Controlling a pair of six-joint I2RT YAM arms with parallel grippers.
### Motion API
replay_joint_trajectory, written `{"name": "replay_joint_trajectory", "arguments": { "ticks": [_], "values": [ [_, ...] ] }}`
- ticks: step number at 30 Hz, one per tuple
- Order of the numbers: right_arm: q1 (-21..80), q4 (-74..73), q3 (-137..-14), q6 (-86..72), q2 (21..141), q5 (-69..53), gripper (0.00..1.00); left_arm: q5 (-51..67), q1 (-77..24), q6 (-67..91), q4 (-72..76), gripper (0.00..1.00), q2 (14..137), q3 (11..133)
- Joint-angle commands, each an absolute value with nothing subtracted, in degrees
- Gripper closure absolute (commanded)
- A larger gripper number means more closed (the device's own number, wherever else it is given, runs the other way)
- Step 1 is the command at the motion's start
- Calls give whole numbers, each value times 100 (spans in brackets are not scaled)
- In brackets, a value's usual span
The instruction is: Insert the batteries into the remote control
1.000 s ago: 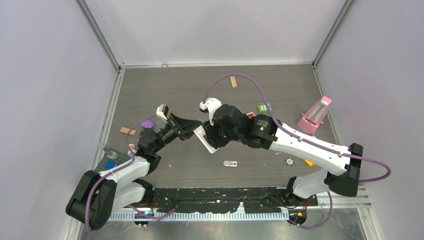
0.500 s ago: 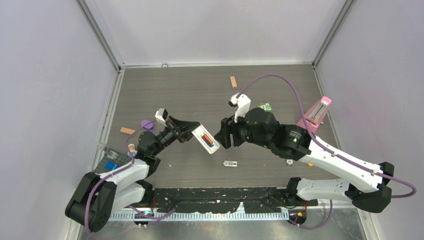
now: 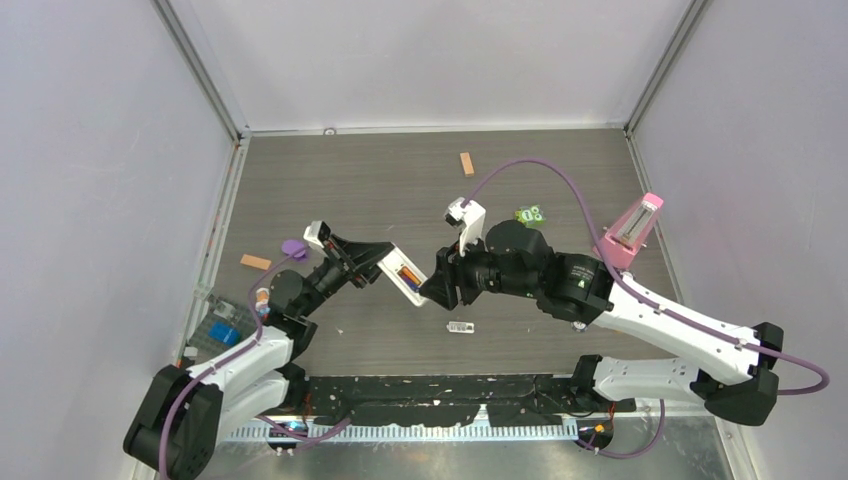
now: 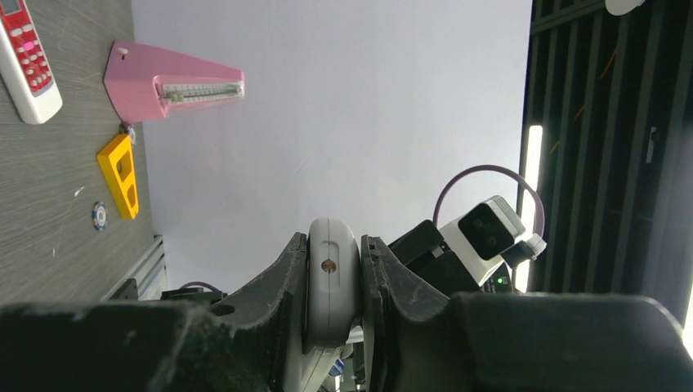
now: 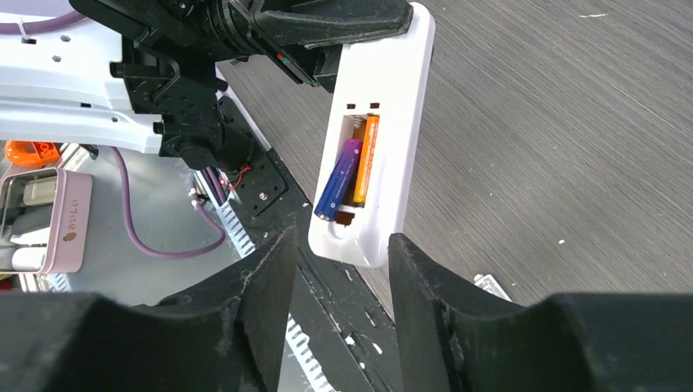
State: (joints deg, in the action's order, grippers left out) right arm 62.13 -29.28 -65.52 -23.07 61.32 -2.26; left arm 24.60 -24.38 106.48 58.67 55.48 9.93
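My left gripper [image 3: 378,266] holds the long white remote control [image 3: 402,276] off the table, back side up and battery compartment open. In the left wrist view the gripper [image 4: 333,273] is shut on the remote's rounded end [image 4: 332,278]. Both batteries lie in the compartment. The orange one [image 5: 365,159] lies straight; the blue-purple one [image 5: 339,178] lies at a slant beside it. My right gripper [image 5: 339,261] is open, its fingertips on either side of the remote's [image 5: 392,122] free end with a gap on each side. From above, the right gripper [image 3: 437,289] sits just right of the remote.
A small labelled white piece [image 3: 459,326] lies on the table below the remote. A tan block [image 3: 466,164], a green item [image 3: 528,214] and a pink metronome [image 3: 630,230] stand farther back and right. A red-faced remote [image 4: 29,69] and a yellow piece [image 4: 118,175] lie on the table.
The right gripper lifted off the remote, drew back to the right and opened, then came back to the remote's free end. The left gripper kept hold and shifted slightly left.
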Motion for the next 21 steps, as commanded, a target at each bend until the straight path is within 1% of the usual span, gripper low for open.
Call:
{"name": "replay_joint_trajectory", "arguments": {
  "ticks": [1,4,12,19,21],
  "values": [
    [6205,-2526,-6557,-2329,6230,-327,52,2356,-2470,10684,5861,100,5301,1051],
    [6203,-2467,-6551,-2345,6307,-321,56,2364,-2483,10640,5775,100,5265,1057],
    [6205,-2467,-6557,-2311,6450,-241,62,2367,-2511,10607,5757,100,5277,1089],
    [6205,-2459,-6543,-2264,6586,-255,69,2384,-2522,10591,5756,100,5291,1112],
    [6207,-2461,-6543,-2251,6622,-233,69,2382,-2526,10597,5757,100,5284,1109]
  ]
}}
